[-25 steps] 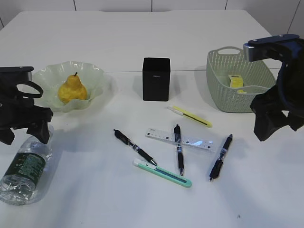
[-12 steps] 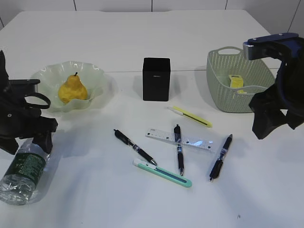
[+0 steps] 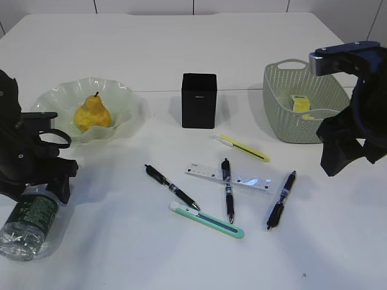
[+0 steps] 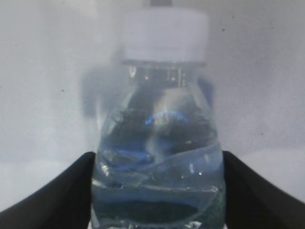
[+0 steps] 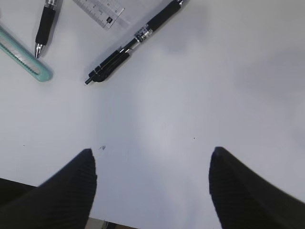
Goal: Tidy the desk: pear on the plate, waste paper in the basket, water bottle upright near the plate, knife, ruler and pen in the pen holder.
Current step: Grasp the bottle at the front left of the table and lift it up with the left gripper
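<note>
Left gripper [image 4: 157,191]: I've got jaws wide, either side of the water bottle [image 3: 30,220]; grip unclear.
Water bottle: lying at desk's front-left corner.
Right gripper [image 5: 152,186]: spread apart, empty.

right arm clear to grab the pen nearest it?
Probably yes. The right pincer is open and empty above bare table, and that pen lies alone just beside it, touching nothing.

Office-like desk: white table [image 3: 181,54] with pens [image 3: 228,190].
</note>
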